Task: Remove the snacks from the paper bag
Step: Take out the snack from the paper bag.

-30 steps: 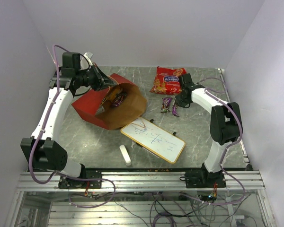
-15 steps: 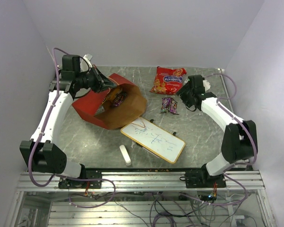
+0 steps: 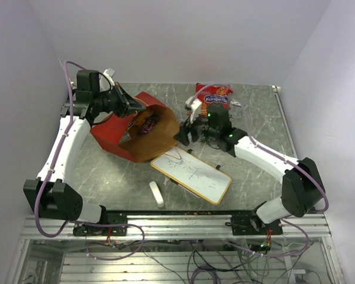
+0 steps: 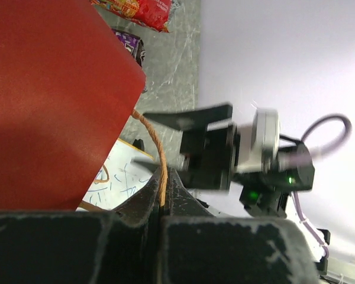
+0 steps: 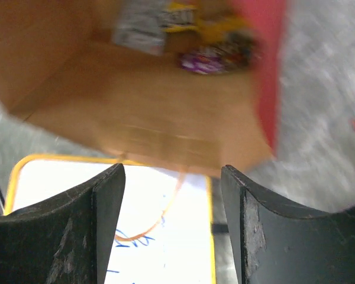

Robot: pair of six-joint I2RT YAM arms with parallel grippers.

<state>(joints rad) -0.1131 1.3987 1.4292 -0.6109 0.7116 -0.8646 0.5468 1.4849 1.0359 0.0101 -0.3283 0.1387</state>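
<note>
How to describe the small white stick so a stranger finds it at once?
Find the red paper bag lying open on the table. By its mouth lies a yellow-framed whiteboard; the stick lies off its left end, toward the front edge, plain white and unmarked.

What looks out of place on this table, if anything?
The paper bag lies tipped on its side, not upright, its mouth gaping sideways. Some snacks are still inside, and one twine handle trails over the edge of the whiteboard. Nothing looks torn or spilled.

Snacks (image 5: 216,59) in paper bag (image 5: 136,133) motion-blurred, whiteboard (image 3: 192,173) scribbles too small to read
</note>
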